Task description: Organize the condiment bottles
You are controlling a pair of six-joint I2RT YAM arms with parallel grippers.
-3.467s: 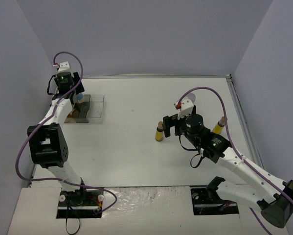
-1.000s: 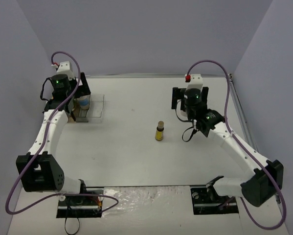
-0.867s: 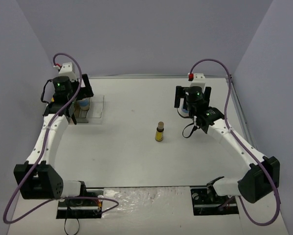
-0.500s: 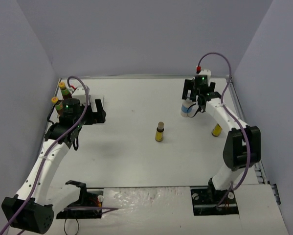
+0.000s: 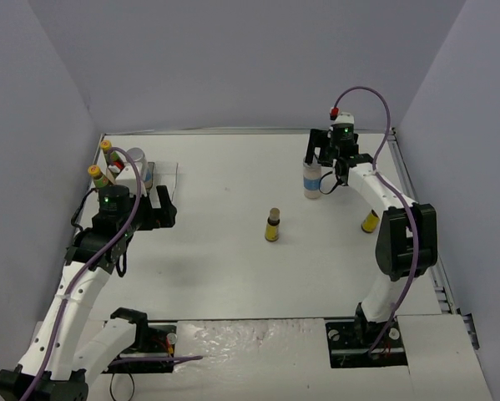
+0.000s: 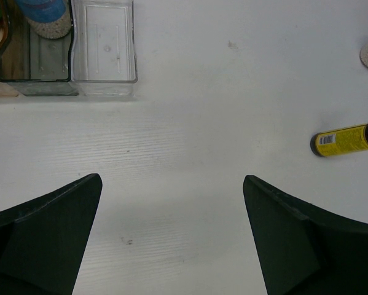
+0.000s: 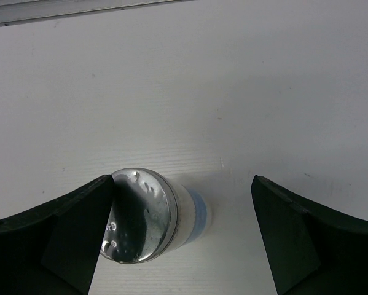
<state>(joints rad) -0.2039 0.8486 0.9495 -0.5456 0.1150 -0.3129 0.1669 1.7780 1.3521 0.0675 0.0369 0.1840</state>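
A white jar (image 7: pixel 148 216) with a silver lid and a blue band stands at the back right (image 5: pixel 313 182). My right gripper (image 7: pixel 180 236) (image 5: pixel 318 160) is open and straddles it. Its left finger (image 7: pixel 54 236) is right at the lid, and a gap remains on the other side. My left gripper (image 6: pixel 171 236) (image 5: pixel 164 209) is open and empty over bare table, just short of the clear rack (image 6: pixel 104 77). A second blue-banded jar (image 6: pixel 42 12) (image 5: pixel 141 165) stands in the rack. Two slim yellow-capped bottles (image 5: pixel 106 152) (image 5: pixel 95 174) stand by the rack's left side. A small yellow-labelled bottle (image 5: pixel 272 225) (image 6: pixel 340 139) stands mid-table.
Another yellow bottle (image 5: pixel 371 221) stands near the right edge, beside the right arm's forearm. The rack's right compartment (image 6: pixel 104 37) holds nothing. Grey walls close in the table on the left, back and right.
The left gripper has pulled back from the rack towards the near side, leaving a jar in it. The right gripper has come down around the white jar and its jaws have narrowed slightly.
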